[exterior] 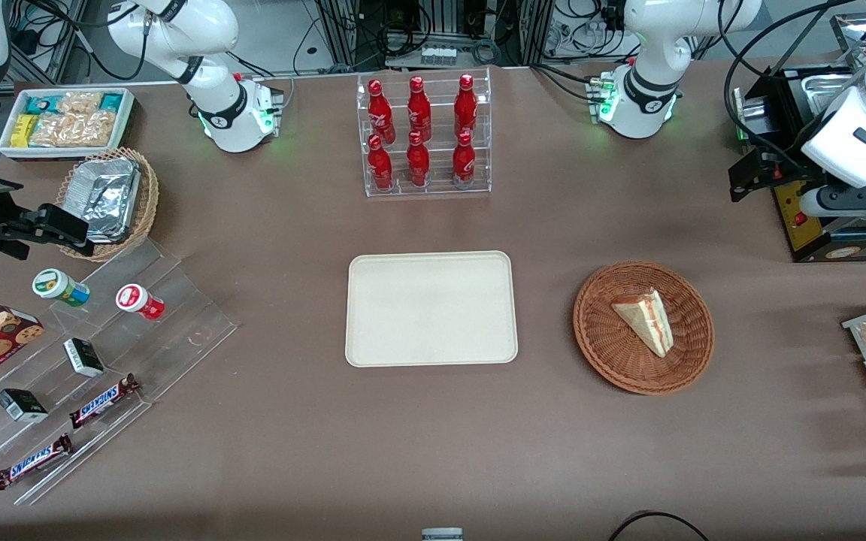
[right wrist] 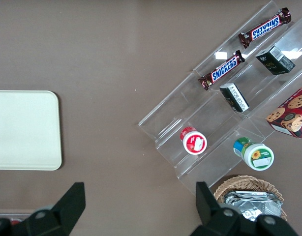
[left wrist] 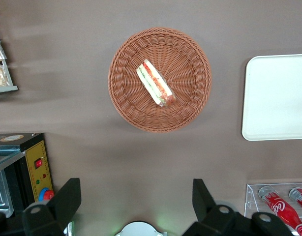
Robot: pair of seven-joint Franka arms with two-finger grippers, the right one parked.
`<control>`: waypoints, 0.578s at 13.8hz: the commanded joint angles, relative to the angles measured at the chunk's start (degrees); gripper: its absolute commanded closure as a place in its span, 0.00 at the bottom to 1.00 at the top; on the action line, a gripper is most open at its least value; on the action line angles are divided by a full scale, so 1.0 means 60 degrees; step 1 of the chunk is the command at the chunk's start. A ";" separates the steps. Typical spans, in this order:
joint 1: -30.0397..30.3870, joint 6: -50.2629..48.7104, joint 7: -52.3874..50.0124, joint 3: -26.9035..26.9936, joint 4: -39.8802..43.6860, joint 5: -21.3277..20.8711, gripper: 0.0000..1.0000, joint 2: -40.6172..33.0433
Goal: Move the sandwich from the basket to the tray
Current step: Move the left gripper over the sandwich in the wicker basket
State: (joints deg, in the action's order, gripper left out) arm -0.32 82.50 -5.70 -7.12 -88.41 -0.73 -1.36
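Brown table (exterior: pixel 290 421): one sandwich (exterior: pixel 646 321), two baskets (exterior: pixel 613 353), jaws (left wrist: pixel 136 199) seemingly apart.

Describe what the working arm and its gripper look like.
The left arm has glossy white rounded shells with black bands at the joints, a green-lit base and black cables trailing off it. Its gripper has two dark, wedge-shaped fingers set wide apart, high above the table, farther from the front camera than the basket.

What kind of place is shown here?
Probably a robotics lab staged as a snack shop: red bottles in a clear rack, Snickers bars on acrylic steps. The open gripper hovers above the table.
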 commanded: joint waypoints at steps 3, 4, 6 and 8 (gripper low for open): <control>0.0098 -0.0258 0.0261 0.0014 0.0102 0.0107 0.00 0.0037; 0.0112 -0.0258 0.0275 0.0043 0.0043 0.0093 0.00 0.0080; 0.0156 -0.0084 0.0305 0.0087 -0.0424 -0.0111 0.00 0.0066; 0.0157 0.0223 0.0290 0.0379 -0.0848 -0.0229 0.00 0.0095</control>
State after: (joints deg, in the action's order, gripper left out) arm -0.14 82.32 -5.07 -5.62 -91.15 -1.27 -0.66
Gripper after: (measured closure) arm 0.000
